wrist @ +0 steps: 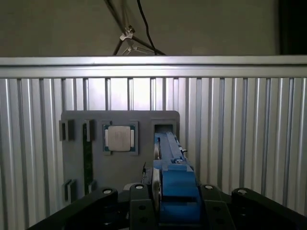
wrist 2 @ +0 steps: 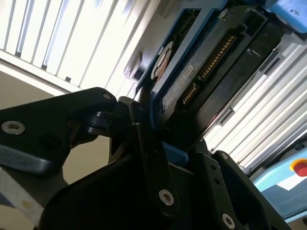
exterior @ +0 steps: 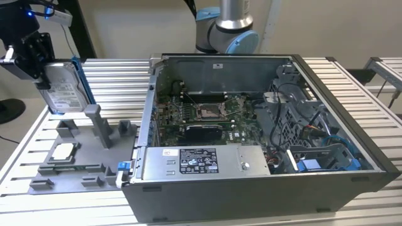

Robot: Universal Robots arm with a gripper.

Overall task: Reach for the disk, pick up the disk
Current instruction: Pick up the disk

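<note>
The disk (exterior: 65, 92), a silver-grey drive with a white label and blue rails, hangs upright in the air at the exterior view's left, above the grey fixture plate (exterior: 66, 167). My gripper (exterior: 39, 70) is shut on it, its black fingers clamped on the disk's upper part. In the second wrist view the disk (wrist 2: 192, 76) shows its blue rail and connector edge between the black fingers (wrist 2: 148, 158). In the first wrist view the blue-railed disk (wrist: 172, 182) stands edge-on between the fingers (wrist: 139, 206), over the fixture plate (wrist: 144, 120).
An open computer case (exterior: 264, 136) with motherboard, cables and a grey labelled power supply (exterior: 201, 162) takes up the middle and exterior view's right. A small white-topped chip (exterior: 63, 151) lies on the fixture plate, next to grey posts (exterior: 97, 125). Ribbed aluminium table (exterior: 113, 75) lies underneath.
</note>
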